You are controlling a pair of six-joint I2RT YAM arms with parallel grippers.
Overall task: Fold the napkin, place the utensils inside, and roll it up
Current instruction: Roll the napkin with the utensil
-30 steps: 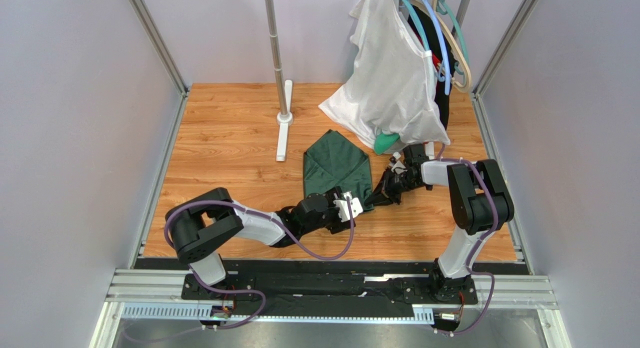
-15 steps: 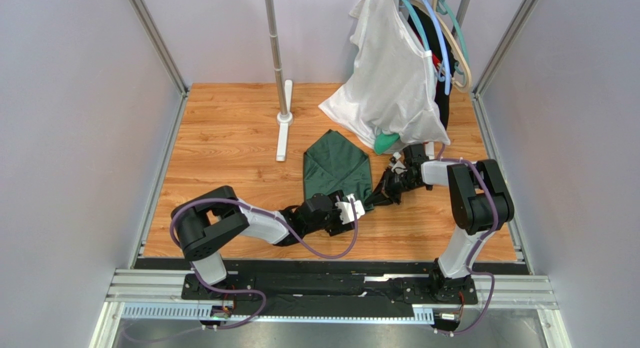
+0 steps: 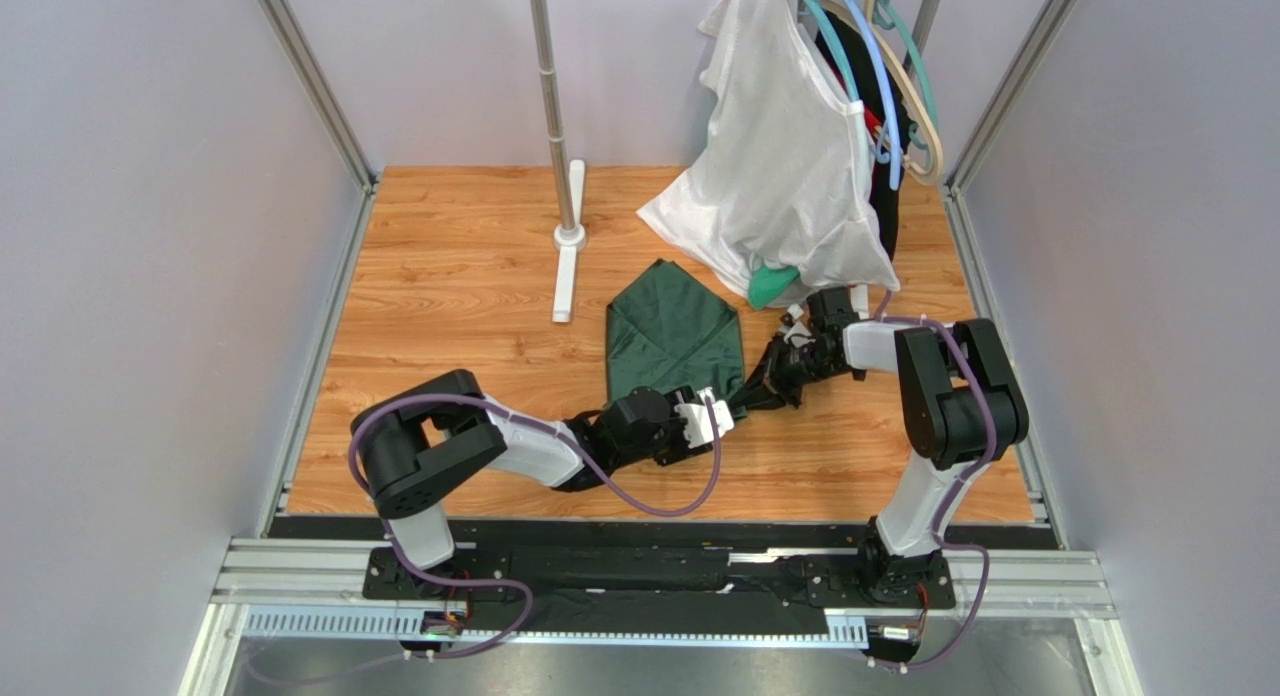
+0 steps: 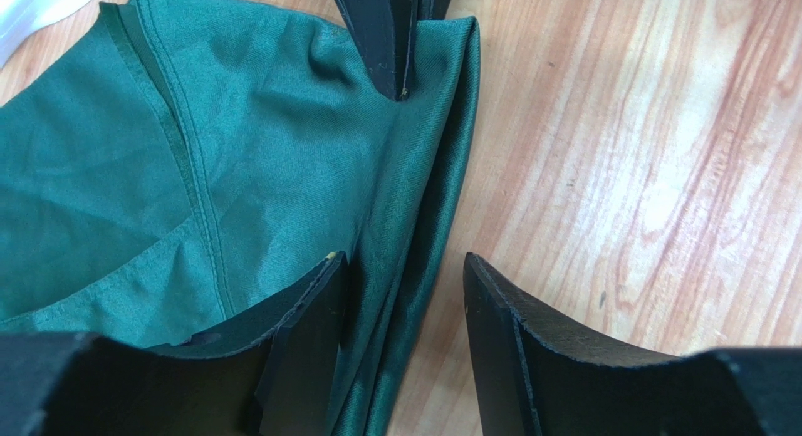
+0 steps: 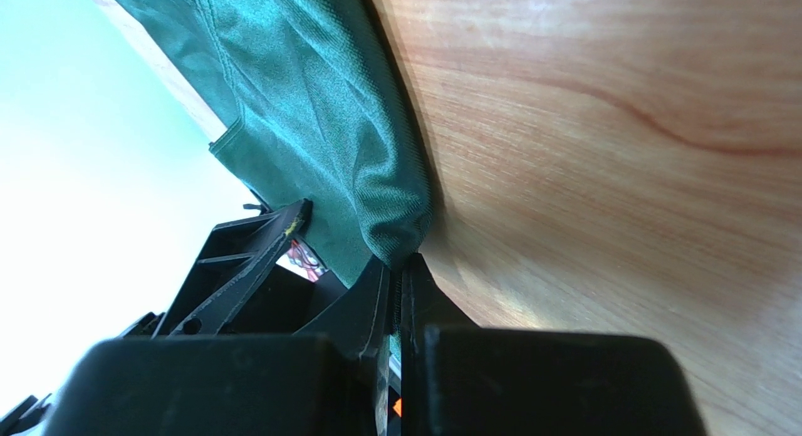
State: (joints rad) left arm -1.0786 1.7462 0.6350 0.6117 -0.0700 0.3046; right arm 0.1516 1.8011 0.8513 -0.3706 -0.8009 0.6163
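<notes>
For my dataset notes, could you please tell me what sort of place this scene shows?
Probably a lab test cell: grey panels in a metal frame enclose a wooden tabletop, with the left arm and right arm bolted at its near edge.

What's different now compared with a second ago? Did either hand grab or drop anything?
The left arm lowered the left hand slightly at the near edge of the napkin. Its fingers straddle the folded edge, apart, with nothing gripped yet. The right hand stayed shut on the napkin's corner. The napkin and the white garment have not moved.
</notes>
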